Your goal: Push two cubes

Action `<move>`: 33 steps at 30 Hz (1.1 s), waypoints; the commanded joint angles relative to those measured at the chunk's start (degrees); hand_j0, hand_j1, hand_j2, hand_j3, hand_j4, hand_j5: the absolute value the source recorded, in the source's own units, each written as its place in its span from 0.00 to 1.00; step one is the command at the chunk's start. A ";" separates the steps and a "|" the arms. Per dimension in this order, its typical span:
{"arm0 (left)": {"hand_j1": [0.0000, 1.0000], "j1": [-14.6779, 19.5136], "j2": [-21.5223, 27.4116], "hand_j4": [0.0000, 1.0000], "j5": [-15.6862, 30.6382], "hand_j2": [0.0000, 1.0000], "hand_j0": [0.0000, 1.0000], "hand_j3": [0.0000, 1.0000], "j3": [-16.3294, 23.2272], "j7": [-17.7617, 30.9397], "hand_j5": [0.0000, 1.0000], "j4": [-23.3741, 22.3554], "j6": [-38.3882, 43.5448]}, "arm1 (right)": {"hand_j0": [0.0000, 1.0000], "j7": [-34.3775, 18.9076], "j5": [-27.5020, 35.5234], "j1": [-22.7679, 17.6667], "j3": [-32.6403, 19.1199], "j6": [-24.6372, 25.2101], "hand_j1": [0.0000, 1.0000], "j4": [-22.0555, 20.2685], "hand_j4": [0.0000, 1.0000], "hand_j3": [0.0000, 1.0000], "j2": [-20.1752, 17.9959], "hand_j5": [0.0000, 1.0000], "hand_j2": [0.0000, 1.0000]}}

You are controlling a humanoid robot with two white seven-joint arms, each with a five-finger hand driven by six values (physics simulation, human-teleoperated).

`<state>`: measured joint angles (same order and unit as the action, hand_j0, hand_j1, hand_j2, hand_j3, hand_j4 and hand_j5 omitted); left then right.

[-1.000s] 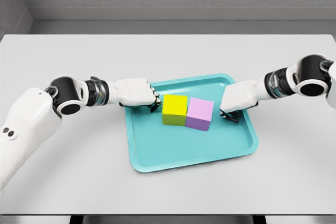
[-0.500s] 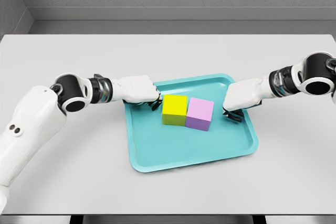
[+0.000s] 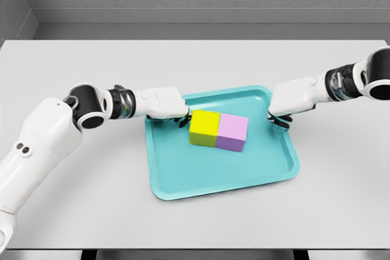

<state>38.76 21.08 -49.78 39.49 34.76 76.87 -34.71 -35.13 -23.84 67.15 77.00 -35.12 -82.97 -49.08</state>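
1. While both arms reach inward over the grey worktop (image 3: 195, 65), a teal tray (image 3: 201, 181) lies near its middle, turned slightly askew
2. Inside the tray, toward its far half, the yellow cube (image 3: 203, 128) and the pink cube (image 3: 232, 132) sit side by side, their facing sides touching
3. At the tray's far left corner, the left hand (image 3: 163, 104) is curled into a fist holding nothing, its dark fingertips (image 3: 183, 119) just beside the yellow cube
4. Over the tray's right rim, the right hand (image 3: 291, 101) has its fingers curled under, empty, apart from the pink cube
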 commanded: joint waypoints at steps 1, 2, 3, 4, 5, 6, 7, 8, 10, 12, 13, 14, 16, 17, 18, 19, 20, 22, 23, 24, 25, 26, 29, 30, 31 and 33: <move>0.44 0.00 -0.33 0.44 0.64 0.44 0.44 0.44 0.59 0.24 0.44 0.03 -0.29 | 0.23 0.13 -0.15 0.00 -0.10 0.12 0.23 -0.53 0.23 0.23 -0.76 0.23 0.23; 0.44 0.00 -0.25 0.44 0.64 0.44 0.44 0.44 0.59 0.24 0.44 0.03 -0.29 | 0.23 0.13 -0.15 0.00 -0.18 0.12 0.23 -0.88 0.23 0.23 -1.02 0.23 0.23; 0.44 0.09 -0.33 0.44 0.64 0.44 0.44 0.44 0.59 0.24 0.44 -0.06 -0.29 | 0.23 0.13 -0.07 0.09 -0.18 0.12 0.23 -1.14 0.23 0.23 -1.02 0.23 0.23; 0.44 0.09 -0.25 0.44 0.64 0.44 0.44 0.44 0.59 0.24 0.44 -0.06 -0.29 | 0.24 0.13 -0.07 0.09 -0.10 0.12 0.24 -1.23 0.24 0.24 -1.11 0.24 0.24; 0.44 0.09 -0.07 0.44 0.64 0.44 0.44 0.44 0.59 0.24 0.44 -0.06 -0.29 | 0.26 0.13 -0.07 0.09 -0.18 0.12 0.26 -1.23 0.26 0.26 -1.37 0.26 0.26; 0.44 0.09 0.19 0.44 0.73 0.44 0.44 0.44 0.50 0.24 0.44 -0.06 -0.29 | 0.35 0.13 -0.07 0.09 -0.18 0.12 0.35 -1.23 0.35 0.35 -1.37 0.35 0.35; 0.44 0.09 0.37 0.44 0.73 0.44 0.44 0.44 0.50 0.24 0.44 0.03 -0.29 | 0.45 0.13 -0.07 0.09 -0.18 0.12 0.45 -1.14 0.45 0.45 -1.37 0.45 0.45; 0.44 0.09 0.54 0.44 0.82 0.44 0.44 0.44 0.33 0.24 0.44 0.03 -0.29 | 0.57 0.13 -0.07 0.09 -0.18 0.12 0.57 -1.14 0.57 0.57 -1.46 0.57 0.57; 0.44 0.09 0.81 0.44 1.00 0.44 0.44 0.44 0.06 0.24 0.44 0.12 -0.29 | 0.63 0.13 -0.07 0.09 -0.27 0.12 0.63 -1.06 0.63 0.63 -3.39 0.63 0.63; 0.44 0.17 1.25 0.44 1.17 0.44 0.44 0.44 -0.02 0.24 0.44 0.47 -0.29 | 0.62 0.13 -0.07 1.14 -0.36 0.12 0.62 -1.05 0.62 0.62 -5.24 0.62 0.62; 0.44 0.09 1.34 0.44 1.17 0.44 0.44 0.44 -0.11 0.24 0.44 0.47 -0.29 | 0.60 0.13 -0.07 1.76 -0.36 0.12 0.60 -0.97 0.60 0.60 -5.68 0.60 0.60; 0.44 0.18 1.60 0.44 1.26 0.44 0.44 0.44 -0.11 0.24 0.44 0.56 -0.29 | 0.59 0.13 -0.07 2.55 -0.45 0.12 0.59 -0.97 0.59 0.59 -6.73 0.59 0.59; 0.43 0.70 1.86 0.43 1.44 0.43 0.43 0.43 -0.20 0.24 0.43 0.74 -0.29 | 0.60 0.13 -0.07 3.43 -0.89 0.12 0.60 -0.97 0.60 0.60 -8.05 0.60 0.60; 0.43 0.79 1.86 0.43 1.70 0.43 0.43 0.43 -0.20 0.24 0.43 0.82 -0.29 | 0.63 0.13 -0.07 3.87 -1.06 0.12 0.63 -0.97 0.63 0.63 -8.76 0.63 0.63; 0.43 0.88 1.86 0.43 1.87 0.43 0.43 0.43 -0.20 0.24 0.43 1.09 -0.29 | 0.77 0.13 -0.07 4.13 -2.47 0.12 0.77 -0.97 0.77 0.77 -9.37 0.77 0.77; 0.43 0.97 1.86 0.43 2.31 0.43 0.43 0.43 -0.20 0.24 0.43 1.17 -0.29 | 1.00 0.13 -0.07 4.13 -3.43 0.12 1.00 -0.97 1.00 1.00 -9.46 1.00 1.00; 0.43 1.49 1.95 0.43 3.19 0.43 0.43 0.43 -0.11 0.24 0.43 1.44 -0.29 | 1.00 0.13 -0.07 4.13 -4.14 0.12 1.00 -0.70 1.00 1.00 -9.46 1.00 1.00; 0.42 1.67 3.36 0.42 4.77 0.42 0.42 0.42 -0.11 0.24 0.42 3.28 -0.29 | 1.00 0.13 0.02 3.87 -5.72 0.12 1.00 -0.62 1.00 1.00 -9.46 1.00 1.00; 0.42 1.76 3.53 0.42 5.57 0.42 0.42 0.42 -0.02 0.24 0.42 3.72 -0.29 | 1.00 0.13 0.02 3.78 -6.25 0.12 1.00 -0.53 1.00 1.00 -9.37 1.00 1.00; 0.42 1.76 3.97 0.42 5.65 0.42 0.42 0.42 -0.11 0.24 0.42 4.16 -0.29 | 1.00 0.13 0.11 3.78 -6.34 0.12 1.00 -0.53 1.00 1.00 -9.46 1.00 1.00; 0.42 1.76 4.41 0.42 6.53 0.42 0.42 0.42 -0.02 0.24 0.42 4.60 -0.29 | 1.00 0.13 0.20 3.78 -6.77 0.12 1.00 -0.62 1.00 1.00 -9.46 1.00 1.00; 0.42 2.37 5.64 0.42 7.50 0.42 0.42 0.42 -0.02 0.24 0.42 5.48 -0.29 | 1.00 0.13 0.46 3.78 -7.04 0.12 1.00 -0.62 1.00 1.00 -9.46 1.00 1.00; 0.47 2.46 11.96 0.47 13.47 0.47 0.47 0.47 -0.20 0.24 0.47 9.61 -0.29 | 1.00 0.13 0.64 4.04 -7.13 0.12 1.00 -0.70 1.00 1.00 -9.46 1.00 1.00; 0.58 2.37 13.99 0.58 15.85 0.58 0.58 0.58 -0.29 0.24 0.58 10.58 -0.29 | 1.00 0.13 0.90 4.04 -7.13 0.12 1.00 -0.62 1.00 1.00 -9.46 1.00 1.00; 0.76 2.20 15.83 0.76 17.08 0.76 0.76 0.76 -0.38 0.24 0.76 11.89 -0.29 | 1.00 0.13 0.90 4.13 -7.13 0.12 1.00 -0.62 1.00 1.00 -9.90 1.00 1.00; 1.00 1.49 24.53 1.00 21.21 1.00 1.00 1.00 -2.13 0.24 1.00 15.15 -0.29 | 1.00 0.13 0.90 4.13 -7.13 0.12 1.00 -0.62 1.00 1.00 -10.25 1.00 1.00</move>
<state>39.12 39.15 -32.77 38.43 35.04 89.18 -35.17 -35.02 -23.16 71.20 70.03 -35.12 -83.61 -58.93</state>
